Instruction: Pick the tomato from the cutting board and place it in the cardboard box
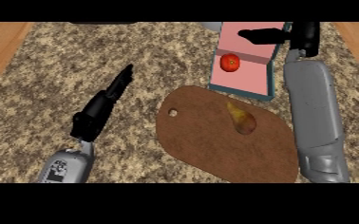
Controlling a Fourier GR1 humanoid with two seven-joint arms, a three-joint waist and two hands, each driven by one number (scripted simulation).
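A red tomato (pixel 229 62) lies inside the pink-floored box (pixel 242 78) with teal walls, just beyond the far edge of the brown cutting board (pixel 210 142). My right hand (pixel 270 35) hovers over the box's far end, above and to the right of the tomato, with its fingers straight, pointing left and holding nothing. My left hand (pixel 105 104) rests closed over the counter to the left of the board, fingers pointing up and away.
A yellowish pear (pixel 242 119) lies on the cutting board near its right side. The board has a hanging hole (pixel 173 112) at its left end. Speckled stone counter (pixel 84 57) surrounds everything, with wooden edges at both far sides.
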